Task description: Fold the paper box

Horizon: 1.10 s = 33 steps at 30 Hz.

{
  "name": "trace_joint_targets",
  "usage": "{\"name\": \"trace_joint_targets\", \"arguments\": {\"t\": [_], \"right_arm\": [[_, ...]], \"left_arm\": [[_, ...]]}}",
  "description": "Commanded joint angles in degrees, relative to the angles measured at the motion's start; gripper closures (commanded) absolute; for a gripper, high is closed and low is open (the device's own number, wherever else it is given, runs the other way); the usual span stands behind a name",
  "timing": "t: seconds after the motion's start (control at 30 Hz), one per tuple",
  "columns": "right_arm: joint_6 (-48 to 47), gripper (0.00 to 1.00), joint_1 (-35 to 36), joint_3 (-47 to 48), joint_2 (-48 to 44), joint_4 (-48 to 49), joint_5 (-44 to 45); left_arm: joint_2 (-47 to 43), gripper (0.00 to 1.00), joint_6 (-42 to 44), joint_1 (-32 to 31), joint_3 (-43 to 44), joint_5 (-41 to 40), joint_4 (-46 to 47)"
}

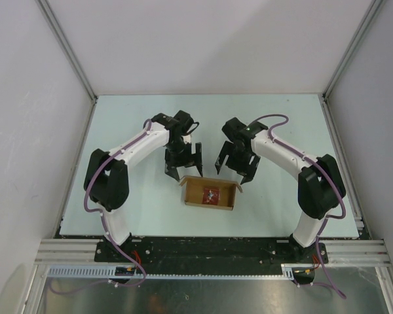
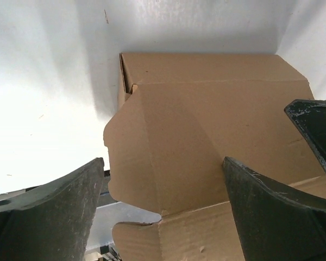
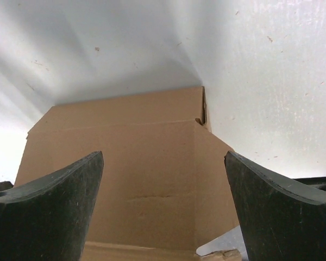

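Note:
The paper box (image 1: 195, 193) is plain brown cardboard, standing as an open tray near the table's front centre, with small flaps sticking out at both far corners. My left gripper (image 1: 185, 174) hovers open just behind its left end. My right gripper (image 1: 234, 174) hovers open behind its right end. In the left wrist view the paper box (image 2: 206, 119) fills the space beyond the left gripper (image 2: 163, 187), and nothing is pinched between the fingers (image 2: 54, 217). The right wrist view shows a wall of the paper box (image 3: 130, 157) beyond the open right gripper (image 3: 163, 182).
A small red square packet (image 1: 210, 194) lies inside the box. The pale table (image 1: 131, 118) is closed in by white walls with aluminium posts (image 1: 65, 46). One finger of the right gripper (image 2: 318, 133) shows at the right edge of the left wrist view.

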Motion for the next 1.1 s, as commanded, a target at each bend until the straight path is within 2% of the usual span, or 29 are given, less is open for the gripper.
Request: {"name": "trace_joint_targets", "arguments": {"t": [0.0,0.57,0.83,1.07], "right_arm": [[-1.12,0.0,-0.42,-0.63,0.61,-1.23,1.76],[0.19,0.0,-1.47,-2.3,-0.53,3.08,-4.48],[1.16,0.07,-1.38,-2.39,-0.36,4.83,-7.03],[2.21,0.07,-1.38,-2.3,-0.36,6.24,-8.96]], "left_arm": [[-0.38,0.04,-1.67,-0.01,1.11,-1.13,-0.67],[0.86,0.03,-3.26,-1.41,3.13,1.5,-0.58],[1.47,0.05,-3.61,-2.2,4.45,2.74,-0.58],[1.03,0.07,-3.52,-2.55,4.89,3.7,-0.49]]}}
